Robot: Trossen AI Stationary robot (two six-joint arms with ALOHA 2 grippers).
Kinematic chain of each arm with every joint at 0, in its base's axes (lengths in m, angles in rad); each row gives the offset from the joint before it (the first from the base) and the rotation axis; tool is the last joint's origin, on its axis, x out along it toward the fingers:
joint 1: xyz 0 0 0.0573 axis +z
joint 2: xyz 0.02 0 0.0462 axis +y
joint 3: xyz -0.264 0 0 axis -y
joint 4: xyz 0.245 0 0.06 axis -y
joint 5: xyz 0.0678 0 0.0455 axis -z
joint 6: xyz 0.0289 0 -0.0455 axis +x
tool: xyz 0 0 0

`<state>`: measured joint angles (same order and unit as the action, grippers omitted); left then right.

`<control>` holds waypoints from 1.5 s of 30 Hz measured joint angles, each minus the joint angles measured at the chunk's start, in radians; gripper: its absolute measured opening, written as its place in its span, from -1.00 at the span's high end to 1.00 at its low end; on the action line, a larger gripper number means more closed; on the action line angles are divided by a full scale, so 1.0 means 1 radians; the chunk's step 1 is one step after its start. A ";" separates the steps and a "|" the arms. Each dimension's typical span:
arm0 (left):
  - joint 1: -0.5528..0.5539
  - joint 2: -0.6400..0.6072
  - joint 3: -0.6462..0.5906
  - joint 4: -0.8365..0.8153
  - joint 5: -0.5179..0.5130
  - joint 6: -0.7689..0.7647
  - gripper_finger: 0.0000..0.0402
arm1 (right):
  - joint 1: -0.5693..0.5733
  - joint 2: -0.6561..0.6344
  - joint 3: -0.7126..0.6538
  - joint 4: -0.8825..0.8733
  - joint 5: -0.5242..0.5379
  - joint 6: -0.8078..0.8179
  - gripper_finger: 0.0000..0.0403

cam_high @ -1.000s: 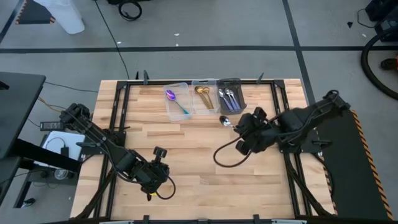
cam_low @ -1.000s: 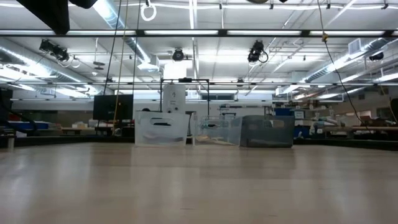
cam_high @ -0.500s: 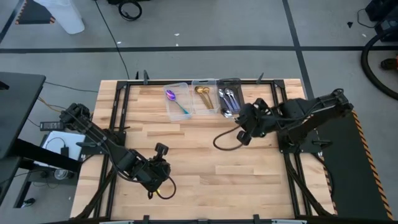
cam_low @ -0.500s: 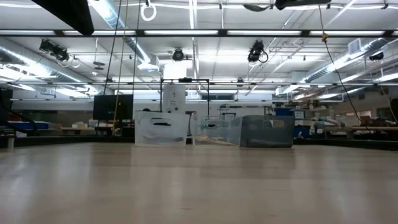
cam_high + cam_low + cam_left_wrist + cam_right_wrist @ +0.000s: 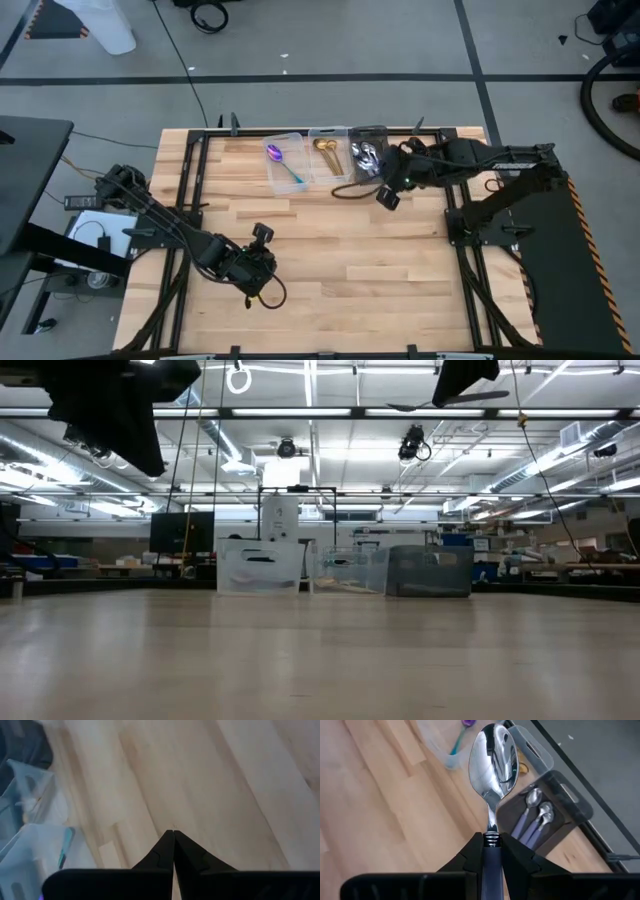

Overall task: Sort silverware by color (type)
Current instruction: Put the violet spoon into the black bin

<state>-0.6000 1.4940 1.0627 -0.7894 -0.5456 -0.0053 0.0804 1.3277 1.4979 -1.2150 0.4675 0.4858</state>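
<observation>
R gripper [image 5: 492, 851] is clamped on a silver spoon [image 5: 495, 755] by its blue-grey handle, bowl pointing fwd, shown centre of the wrist pic. In the high view that gripper [image 5: 388, 185] sits upper centre-right, just beside the dark grey bin [image 5: 371, 152], which already has a few matching silver spoons [image 5: 536, 815] in it.

Step in hand looks like: drop this spoon in w/ the silver ones. To do it well: get the bowl fully over the grey bin's opening, not over its rim, tilt the spoon so it lies along the bin's long axis like the others, lower close, then open. A release too high or across the rim could bounce it out or into the neighbour bin.

Around: middle clear bin [image 5: 327, 155] holds gold pcs [image 5: 324, 146], touching the grey bin's side, so drift that way = wrong sort. Far clear bin [image 5: 287, 162] holds a purple-bowled spoon w/ teal handle [image 5: 281, 163]. The black cable loop [image 5: 345, 190] near the gripper is the arm's own; shouldn't block the drop. No loose silverware seen on the table.

L gripper [image 5: 173, 836] is pinched shut, empty, lower left-centre of the high view [image 5: 262, 262], well apart from the bins.
</observation>
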 joint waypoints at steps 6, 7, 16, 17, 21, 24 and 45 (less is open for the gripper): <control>0.027 -0.071 -0.090 0.121 0.070 0.048 0.94 | -0.079 0.000 0.000 0.001 -0.029 -0.049 0.70; 0.030 -0.090 -0.105 0.147 0.076 0.051 0.94 | -0.090 0.000 -0.005 0.008 -0.029 -0.056 0.70; 0.040 -0.275 -0.263 0.350 0.092 0.105 0.94 | -0.193 0.001 -0.088 0.064 -0.107 -0.121 0.70; 0.043 -0.292 -0.277 0.357 0.092 0.105 0.94 | -0.205 0.001 -0.097 0.079 -0.116 -0.129 0.70; 0.061 -0.347 -0.331 0.395 0.092 0.107 0.94 | -0.257 0.001 -0.130 0.126 -0.153 -0.170 0.70; 0.080 -0.372 -0.375 0.446 0.096 0.107 0.94 | -0.299 0.001 -0.155 0.149 -0.168 -0.194 0.70; 0.206 -0.437 -0.605 0.869 0.309 0.175 0.94 | -0.594 0.001 -0.350 0.387 -0.368 -0.306 0.70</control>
<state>-0.3937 1.0571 0.4581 0.0795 -0.2363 0.1699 -0.5137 1.3285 1.1474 -0.8277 0.0998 0.1799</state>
